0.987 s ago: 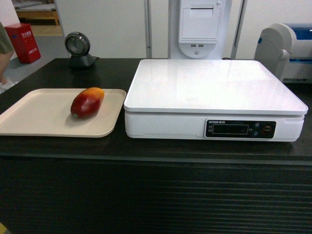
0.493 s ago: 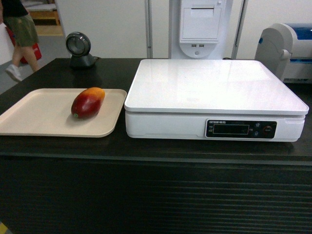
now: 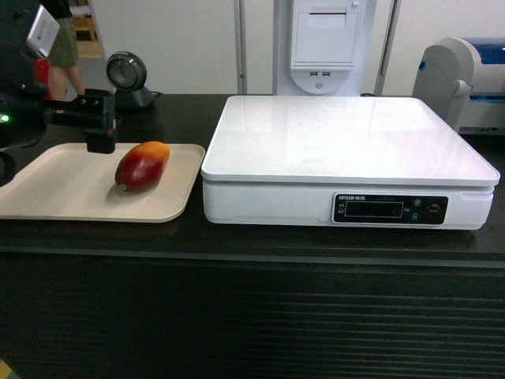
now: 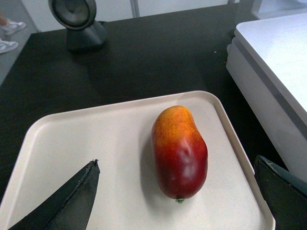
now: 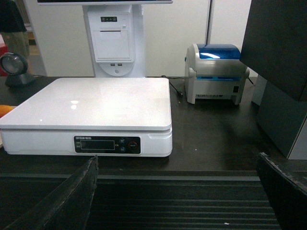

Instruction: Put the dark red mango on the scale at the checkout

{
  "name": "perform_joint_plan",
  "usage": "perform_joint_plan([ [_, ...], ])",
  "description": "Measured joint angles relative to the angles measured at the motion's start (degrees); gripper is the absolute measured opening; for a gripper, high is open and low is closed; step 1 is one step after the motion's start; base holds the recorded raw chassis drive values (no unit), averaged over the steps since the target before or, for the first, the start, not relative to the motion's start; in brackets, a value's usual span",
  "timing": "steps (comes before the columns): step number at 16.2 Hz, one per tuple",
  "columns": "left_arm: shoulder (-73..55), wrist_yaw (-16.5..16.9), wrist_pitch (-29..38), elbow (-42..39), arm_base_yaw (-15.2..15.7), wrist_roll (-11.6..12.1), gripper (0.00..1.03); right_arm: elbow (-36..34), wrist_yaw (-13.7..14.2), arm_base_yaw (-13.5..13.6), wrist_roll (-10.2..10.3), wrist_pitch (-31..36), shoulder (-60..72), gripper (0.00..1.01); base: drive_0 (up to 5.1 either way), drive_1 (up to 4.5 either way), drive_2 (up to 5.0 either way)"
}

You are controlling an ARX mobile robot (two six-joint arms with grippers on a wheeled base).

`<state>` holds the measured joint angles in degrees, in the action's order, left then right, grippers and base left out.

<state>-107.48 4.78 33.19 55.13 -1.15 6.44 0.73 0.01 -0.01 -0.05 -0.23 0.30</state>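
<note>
The dark red mango (image 3: 142, 166) lies on a beige tray (image 3: 55, 185) at the left of the dark checkout counter (image 3: 252, 245). Its orange-yellow end points away from me. The white scale (image 3: 347, 142) stands right of the tray, its platform bare. My left arm (image 3: 83, 114) reaches in from the left over the tray's far edge. In the left wrist view my left gripper (image 4: 175, 163) is open and above the tray (image 4: 72, 139), its fingers wide on either side of the mango (image 4: 180, 151) and not touching it. My right gripper (image 5: 177, 157) is open in front of the counter's ribbed panel, below the scale (image 5: 96, 103).
A round barcode scanner (image 3: 126, 77) stands at the back left of the counter. A blue-topped label printer (image 5: 216, 72) sits right of the scale, with a dark box (image 5: 278, 57) beside it. A white receipt kiosk (image 3: 323, 43) rises behind the scale. A person (image 3: 59, 39) stands at the far left.
My left arm has come into the head view from the left and now hangs over the tray near the mango. The person in the background has moved. Mango and scale have not moved.
</note>
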Motion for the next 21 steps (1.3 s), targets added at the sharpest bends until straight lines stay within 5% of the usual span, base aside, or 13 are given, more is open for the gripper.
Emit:
perform_joint_plan([
  [9, -16.41, 1.84, -18.43, 25.88, -2.19, -1.92, 0.98, 0.0, 0.0, 0.0, 0.0, 0.0, 0.0, 0.98, 0.0, 0.0, 0.0],
  [14, -22.05, -0.74, -21.44, 32.39, -1.99, -0.46, 0.98, 0.0, 0.0, 0.0, 0.0, 0.0, 0.0, 0.98, 0.0, 0.0, 0.0],
  [21, -25.46, 1.27, -23.78, 35.93, -1.22, -1.42, 0.98, 0.0, 0.0, 0.0, 0.0, 0.0, 0.0, 0.98, 0.0, 0.0, 0.0],
])
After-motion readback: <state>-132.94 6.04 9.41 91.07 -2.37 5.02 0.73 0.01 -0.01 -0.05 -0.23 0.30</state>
